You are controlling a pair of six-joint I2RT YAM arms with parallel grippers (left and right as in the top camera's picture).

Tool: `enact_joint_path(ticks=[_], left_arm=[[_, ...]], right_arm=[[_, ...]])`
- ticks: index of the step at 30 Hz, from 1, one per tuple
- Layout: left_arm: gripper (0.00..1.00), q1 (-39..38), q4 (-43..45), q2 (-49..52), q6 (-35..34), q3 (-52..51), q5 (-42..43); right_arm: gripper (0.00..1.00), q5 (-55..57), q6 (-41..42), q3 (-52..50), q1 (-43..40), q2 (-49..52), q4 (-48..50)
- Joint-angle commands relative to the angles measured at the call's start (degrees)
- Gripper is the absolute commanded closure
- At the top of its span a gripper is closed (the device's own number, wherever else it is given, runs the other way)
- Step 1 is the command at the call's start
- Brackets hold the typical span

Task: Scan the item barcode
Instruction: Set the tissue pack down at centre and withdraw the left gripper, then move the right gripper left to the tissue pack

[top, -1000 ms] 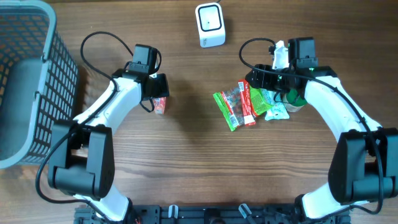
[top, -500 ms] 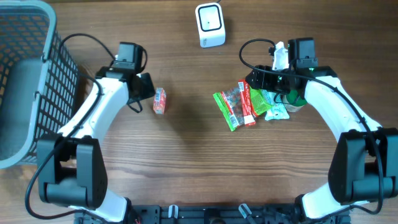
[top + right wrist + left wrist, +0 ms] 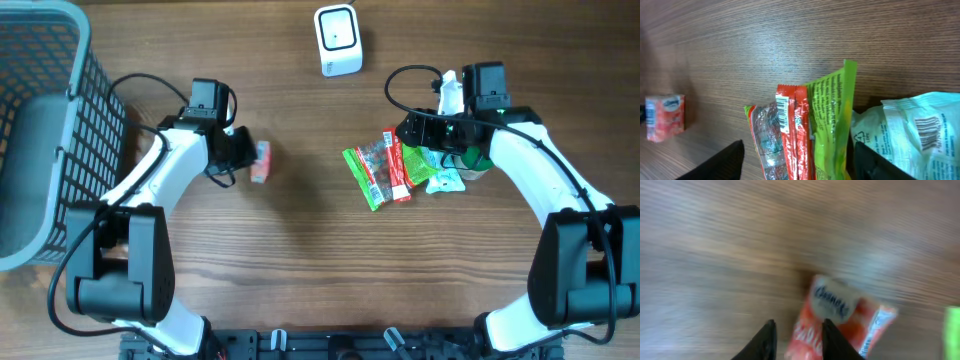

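Left half of desk (image 3: pixel 300 260): orange packet (image 3: pixel 260 160) standing on its edge, well apart from white scanner (image 3: pixel 337 40) up at the far edge. Left gripper (image 3: pixel 243 152) right against the packet's left end. From left wrist: narrow gap between jaws, packet's near corner sitting in that gap, one fingertip (image 3: pixel 832 337) overlapping the wrapper. Too blurred to tell clamped vs. just around it, so can't call the grip.

Right half of desk: pile of snacks, namely green packet (image 3: pixel 365 180), red packet (image 3: pixel 400 170) and pale green bag (image 3: pixel 445 178), side by side and overlapping. Right gripper (image 3: pixel 418 130) hovering over the pile's far side, jaws spread wide, holding nothing. From right wrist: barcodes readable on red packet and pale green bag, both face up.

Grey mesh basket (image 3: pixel 100 120) at the far-left corner.
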Motion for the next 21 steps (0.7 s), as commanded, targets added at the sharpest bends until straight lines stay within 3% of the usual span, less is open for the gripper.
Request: enact_joint_path(ticks=[1, 3, 9, 16, 21], left_arm=[[0.76, -0.4, 3.7, -2.5, 1.3, 0.0, 11.0], [0.76, -0.2, 5.2, -3.8, 0.3, 0.0, 8.6], [0.78, 1.2, 3.7, -4.8, -2.1, -0.1, -10.0], [0.81, -0.6, -0.2, -1.4, -1.9, -1.3, -8.4], [0.79, -3.5, 0.9, 2.2, -1.9, -2.6, -0.7]], right_arm=[[0.33, -5.2, -1.5, -0.3, 1.6, 0.0, 0.0], [0.33, -6.0, -1.6, -0.2, 2.7, -1.1, -0.1], [0.33, -4.8, -0.3, -0.2, 10.3, -3.3, 0.0], [0.30, 2.4, 5.2, -0.4, 18.4, -3.3, 0.9], [0.28, 3.8, 5.2, -0.4, 21.6, -3.3, 1.6]])
